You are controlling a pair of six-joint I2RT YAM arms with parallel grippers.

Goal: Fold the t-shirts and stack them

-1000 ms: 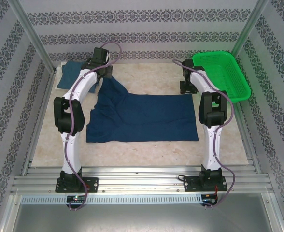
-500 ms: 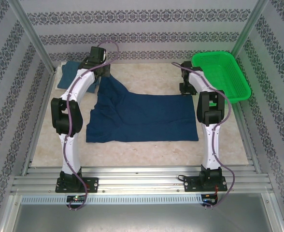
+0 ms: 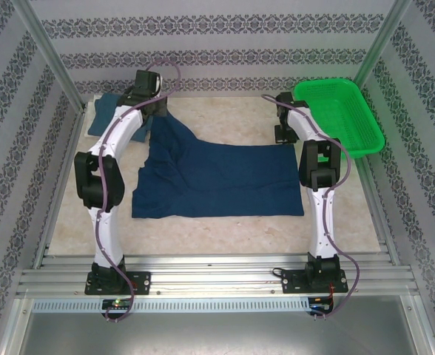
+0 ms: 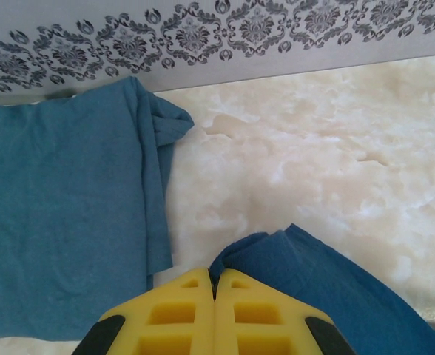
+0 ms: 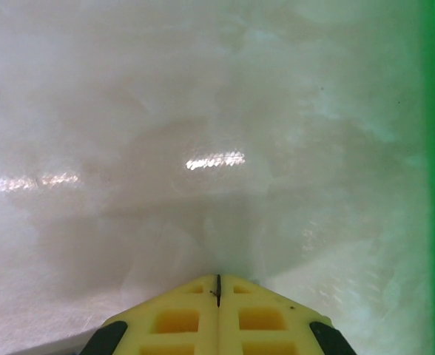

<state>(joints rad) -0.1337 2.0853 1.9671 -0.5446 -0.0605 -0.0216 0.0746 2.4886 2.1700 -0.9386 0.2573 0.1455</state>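
Navy t-shirt [image 3: 217,181] cloth is pinched in the left claw [image 4: 214,277]: its yellow fingers are pressed together, and a fold of dark fabric bunches out from under their tips. The right claw [image 5: 218,279] is closed just as tight, but bare stone lies ahead of it and no cloth shows between its fingers, so I cannot tell whether it caught the shirt's far right corner.

That is the risk. If only one corner is held, a lift or fold would likely drag the shirt askew and deepen the wrinkles in its left half. The left pinch could also slip under tension.

The shirt lies spread across the middle of the tabletop [image 3: 225,122], its far left corner drawn up toward the far edge, near the teal t-shirt [image 4: 62,214] in the far left corner.

Both arms reach well forward. The left arm [image 3: 121,133] stretches toward the far left corner. The right arm [image 3: 317,159] is bent at the elbow, with its wrist down just beside the green basket [image 3: 343,111] at the far right corner.
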